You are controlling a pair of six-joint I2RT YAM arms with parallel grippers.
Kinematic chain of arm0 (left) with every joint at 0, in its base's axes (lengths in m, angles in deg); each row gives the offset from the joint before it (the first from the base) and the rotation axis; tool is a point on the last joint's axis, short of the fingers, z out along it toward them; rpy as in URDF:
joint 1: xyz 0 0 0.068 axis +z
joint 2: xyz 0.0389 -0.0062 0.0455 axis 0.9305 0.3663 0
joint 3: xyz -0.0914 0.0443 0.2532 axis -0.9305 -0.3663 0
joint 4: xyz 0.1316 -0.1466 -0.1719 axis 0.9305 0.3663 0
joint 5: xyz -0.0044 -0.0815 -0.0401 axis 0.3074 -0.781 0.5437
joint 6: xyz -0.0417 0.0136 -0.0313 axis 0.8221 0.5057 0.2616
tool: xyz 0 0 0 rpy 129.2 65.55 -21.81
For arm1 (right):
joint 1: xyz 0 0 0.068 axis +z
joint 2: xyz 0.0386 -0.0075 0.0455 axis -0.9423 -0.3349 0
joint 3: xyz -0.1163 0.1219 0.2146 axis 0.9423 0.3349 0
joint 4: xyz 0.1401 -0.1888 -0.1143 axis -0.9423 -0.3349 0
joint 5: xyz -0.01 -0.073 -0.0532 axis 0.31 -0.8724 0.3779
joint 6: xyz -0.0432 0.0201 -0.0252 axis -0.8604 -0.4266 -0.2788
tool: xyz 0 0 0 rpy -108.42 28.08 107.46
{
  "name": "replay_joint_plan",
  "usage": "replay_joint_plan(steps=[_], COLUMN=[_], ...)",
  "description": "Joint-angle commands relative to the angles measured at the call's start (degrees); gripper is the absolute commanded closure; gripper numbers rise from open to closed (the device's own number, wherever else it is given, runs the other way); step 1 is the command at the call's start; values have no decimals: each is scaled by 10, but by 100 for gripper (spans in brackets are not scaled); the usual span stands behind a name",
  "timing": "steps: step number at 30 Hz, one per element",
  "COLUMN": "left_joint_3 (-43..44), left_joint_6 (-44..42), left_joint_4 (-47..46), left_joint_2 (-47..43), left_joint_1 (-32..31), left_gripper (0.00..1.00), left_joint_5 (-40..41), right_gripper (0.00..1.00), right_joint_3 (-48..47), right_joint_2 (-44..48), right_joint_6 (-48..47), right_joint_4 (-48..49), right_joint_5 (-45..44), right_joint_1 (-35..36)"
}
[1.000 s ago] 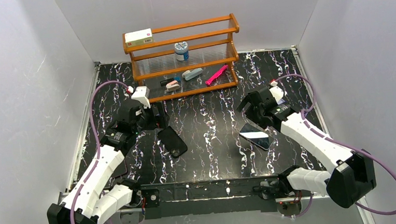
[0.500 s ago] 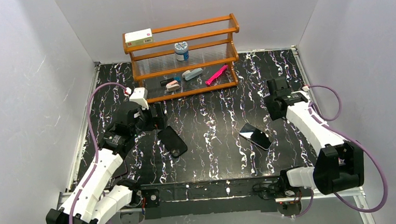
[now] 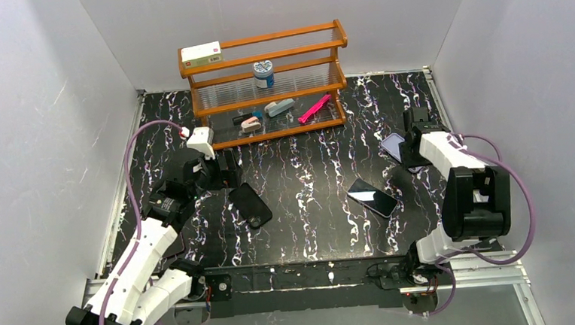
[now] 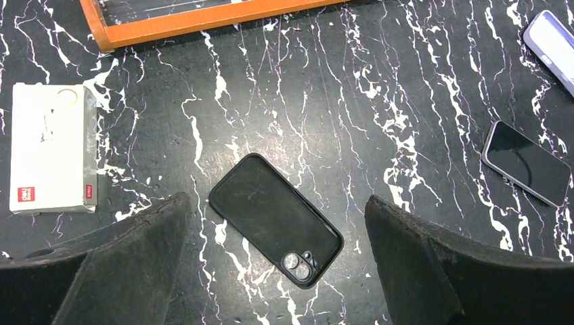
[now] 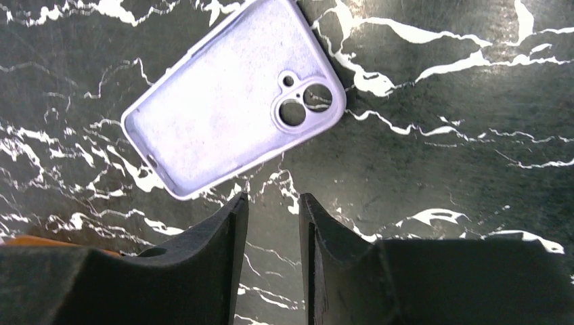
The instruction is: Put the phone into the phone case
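Note:
The phone lies screen up on the marbled table, right of centre, and shows at the right edge of the left wrist view. The black phone case lies flat, hollow side up, left of centre. My left gripper hovers open above the phone case, one finger on each side, touching nothing. My right gripper is over the back right of the table, away from the phone. Its fingers stand a narrow gap apart with nothing between them.
A lavender case lies just ahead of my right fingertips. The wooden rack with small items stands at the back. A white box lies left of the black case. Grey walls enclose the table.
My right arm has swung from over the phone to the back right, uncovering the lavender case, and its jaws have narrowed. The left arm has barely moved. The phone and black case lie unmoved.

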Motion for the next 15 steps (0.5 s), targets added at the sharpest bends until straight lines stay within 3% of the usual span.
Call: replay_joint_plan(steps=[1, 15], left_joint_3=[1, 2], left_joint_6=[-11, -16], left_joint_4=[9, 17], left_joint_2=[-10, 1], left_joint_1=[-4, -13], left_gripper=[2, 2], left_joint_5=[4, 5], right_gripper=[59, 59], right_joint_3=[-27, -47], right_joint_2=[-23, -114], right_joint_6=[35, 62], right_joint_4=[16, 16], right_joint_5=[-6, 48], right_joint_1=[-25, -70])
